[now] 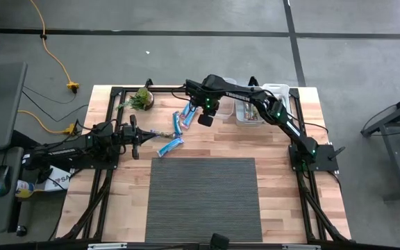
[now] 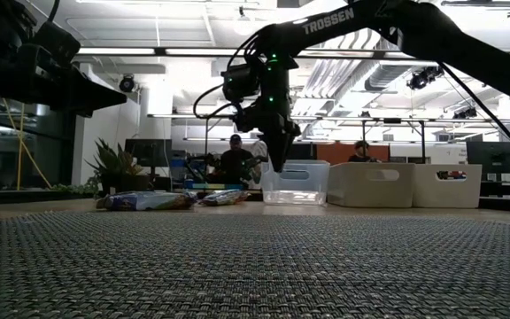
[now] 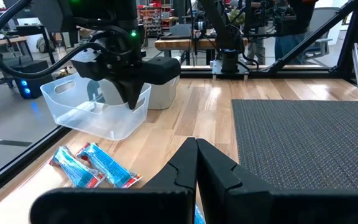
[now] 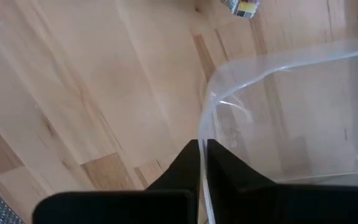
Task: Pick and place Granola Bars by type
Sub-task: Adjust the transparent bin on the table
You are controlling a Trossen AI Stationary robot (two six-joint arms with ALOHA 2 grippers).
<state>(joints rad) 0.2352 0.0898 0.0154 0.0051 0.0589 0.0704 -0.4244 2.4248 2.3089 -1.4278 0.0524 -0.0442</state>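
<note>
With its fingers pressed together on the rim of the clear bin (image 4: 278, 68), the right gripper (image 4: 201, 146) holds the bin, so the bin could be dragged while the granola bars (image 1: 179, 132) are left on the table (image 1: 283, 194).

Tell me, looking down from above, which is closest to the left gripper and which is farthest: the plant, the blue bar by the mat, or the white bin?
From the left gripper:
1. Blue bar, just beside it, at the mat's corner.
2. Plant, at the table's far edge.
3. White bin, far across, on the right arm's side.
</note>
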